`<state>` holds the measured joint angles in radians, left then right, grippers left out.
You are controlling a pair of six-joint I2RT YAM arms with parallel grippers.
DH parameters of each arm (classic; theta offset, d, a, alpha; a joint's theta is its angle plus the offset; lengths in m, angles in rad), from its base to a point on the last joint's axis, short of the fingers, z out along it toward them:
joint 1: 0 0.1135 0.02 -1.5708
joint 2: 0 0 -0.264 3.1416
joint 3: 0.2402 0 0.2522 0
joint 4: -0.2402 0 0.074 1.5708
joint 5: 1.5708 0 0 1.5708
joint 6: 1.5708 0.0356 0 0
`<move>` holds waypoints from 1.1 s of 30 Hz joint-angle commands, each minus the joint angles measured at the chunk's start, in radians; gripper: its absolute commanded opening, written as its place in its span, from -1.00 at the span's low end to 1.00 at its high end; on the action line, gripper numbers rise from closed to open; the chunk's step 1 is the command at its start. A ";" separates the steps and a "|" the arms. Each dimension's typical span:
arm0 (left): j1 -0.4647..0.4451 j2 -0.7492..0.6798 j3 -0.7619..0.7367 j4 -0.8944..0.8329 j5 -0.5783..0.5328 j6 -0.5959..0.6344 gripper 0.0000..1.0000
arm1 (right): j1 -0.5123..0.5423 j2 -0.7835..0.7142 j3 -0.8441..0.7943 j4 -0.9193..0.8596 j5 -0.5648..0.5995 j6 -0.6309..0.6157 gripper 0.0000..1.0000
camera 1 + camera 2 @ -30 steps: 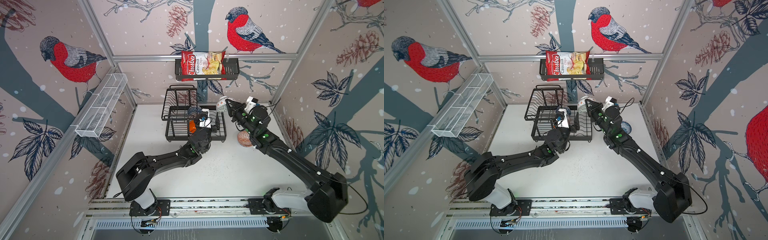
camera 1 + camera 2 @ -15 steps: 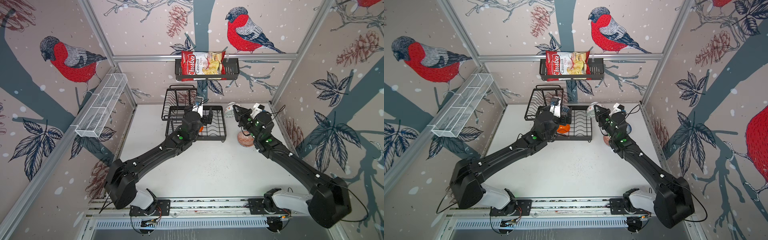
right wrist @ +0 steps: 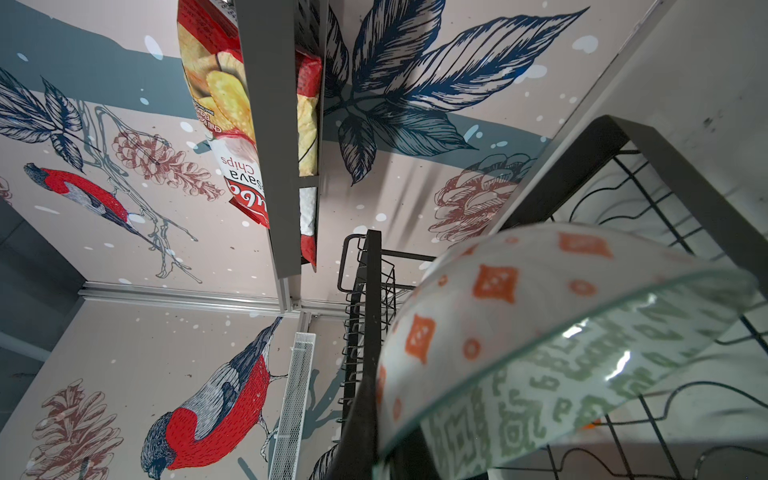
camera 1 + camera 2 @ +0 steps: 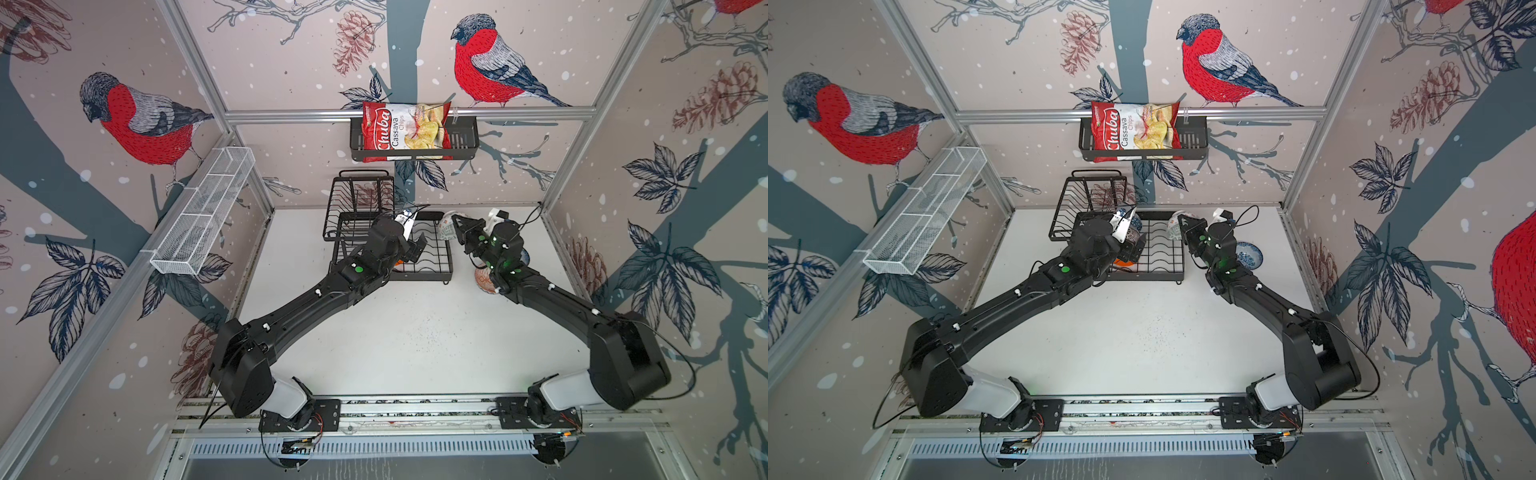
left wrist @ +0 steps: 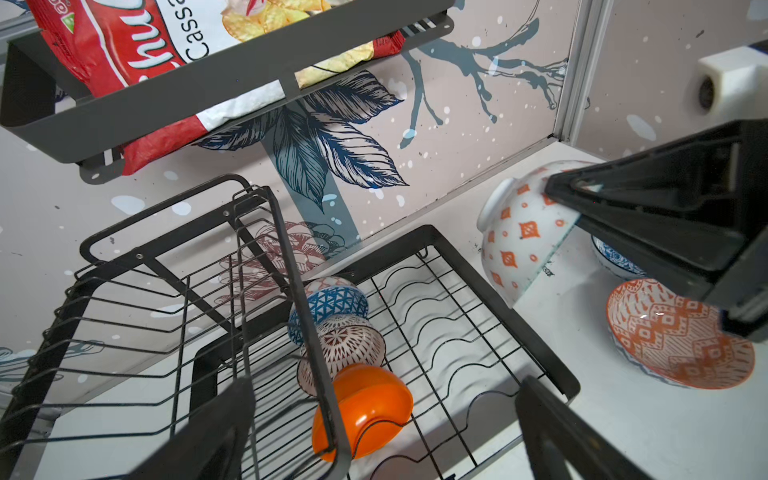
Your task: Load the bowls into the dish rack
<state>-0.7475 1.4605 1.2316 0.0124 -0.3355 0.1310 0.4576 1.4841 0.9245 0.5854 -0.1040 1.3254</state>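
The dish rack (image 4: 449, 272) stands at the back of the table. In its lower tray stand a dark blue geometric bowl (image 5: 332, 307), a radial-patterned bowl (image 5: 345, 349) and a glossy orange bowl (image 5: 365, 411). My left gripper (image 4: 413, 249) hangs open and empty well above the orange bowl (image 4: 1123, 262). My right gripper (image 4: 457, 224) is shut on the rim of the grey-green patterned bowl (image 3: 540, 332), which is held tilted at the rack's right edge. The orange-white patterned bowl (image 5: 673, 336) and the blue-white floral bowl (image 4: 1250, 255) sit on the table right of the rack.
A black slatted basket (image 4: 465, 141) with a chips bag hangs on the back wall above the rack. A long white mesh basket (image 4: 203, 212) is fixed to the left wall. The rack's raised upper shelf (image 4: 357, 199) stands at its back left.
My left arm has stretched out and its wrist has shifted slightly left over the rack, jaws still open. The right gripper has drifted a little lower beside the rack with its bowl.
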 commanded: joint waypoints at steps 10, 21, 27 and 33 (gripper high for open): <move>0.045 -0.061 -0.142 0.205 0.014 0.060 0.95 | 0.015 0.226 0.066 0.280 -0.058 0.032 -1.00; 0.046 -0.109 -0.171 0.239 0.056 0.029 0.95 | 0.003 0.399 0.171 0.350 -0.069 0.098 -1.00; 0.045 -0.107 -0.173 0.242 0.062 0.022 0.95 | -0.011 0.527 0.243 0.446 -0.096 0.179 -1.00; 0.046 -0.108 -0.171 0.240 0.065 0.017 0.95 | -0.010 0.608 0.321 0.430 -0.099 0.196 -1.00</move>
<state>-0.7029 1.3582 1.0599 0.2005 -0.2844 0.1562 0.4450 2.0731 1.2179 0.9237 -0.1886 1.4979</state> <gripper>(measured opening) 0.976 0.087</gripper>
